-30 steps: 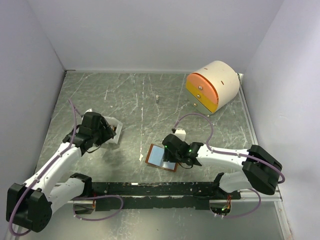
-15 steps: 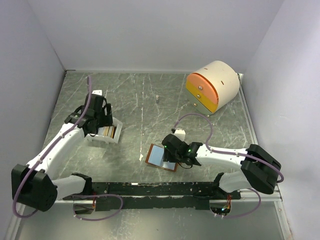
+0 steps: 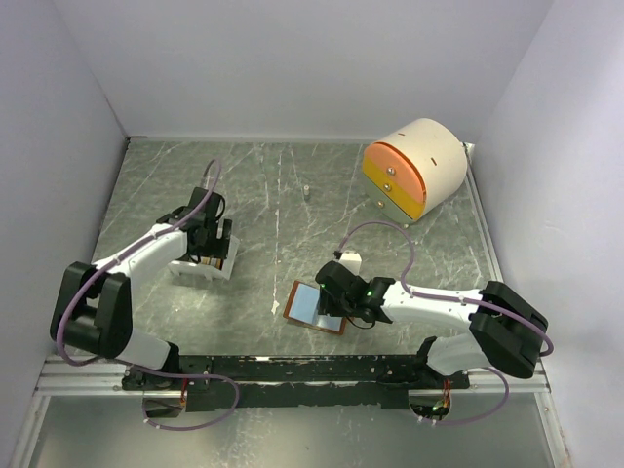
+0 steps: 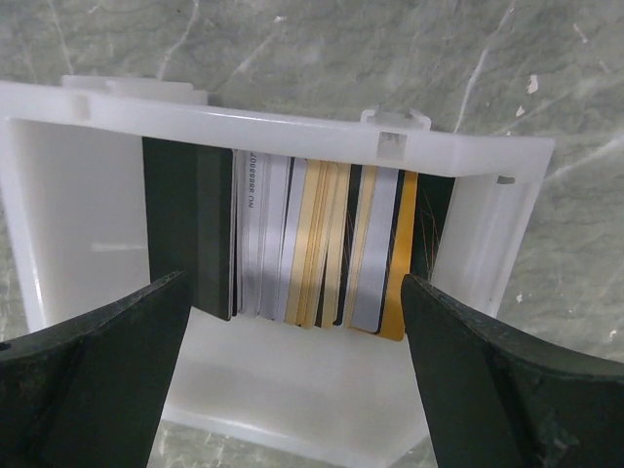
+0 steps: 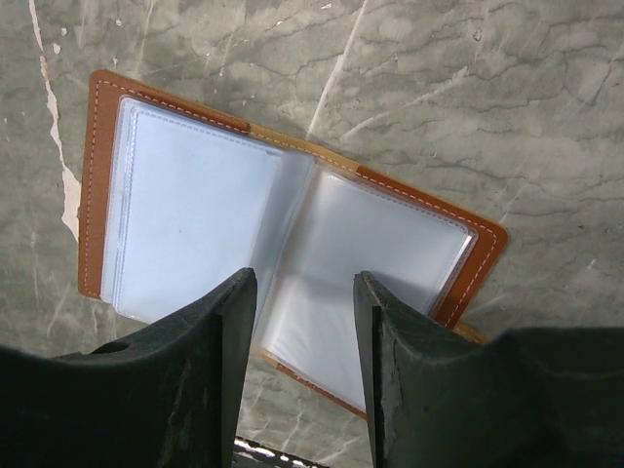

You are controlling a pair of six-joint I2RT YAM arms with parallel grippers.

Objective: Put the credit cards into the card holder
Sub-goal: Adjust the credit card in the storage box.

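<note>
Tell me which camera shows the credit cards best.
Left wrist: the credit cards fill the frame, standing on edge in the white tray, colours distinct. The top view shows only a tiny stack, partly under the arm; the right wrist shows none.

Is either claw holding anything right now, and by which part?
Nothing is held. The left claw is wide open over the credit cards in the white tray; the right claw is open over the card holder.

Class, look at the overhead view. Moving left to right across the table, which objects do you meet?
White tray holding the credit cards → open card holder → cream-and-orange round drawer unit.
</note>
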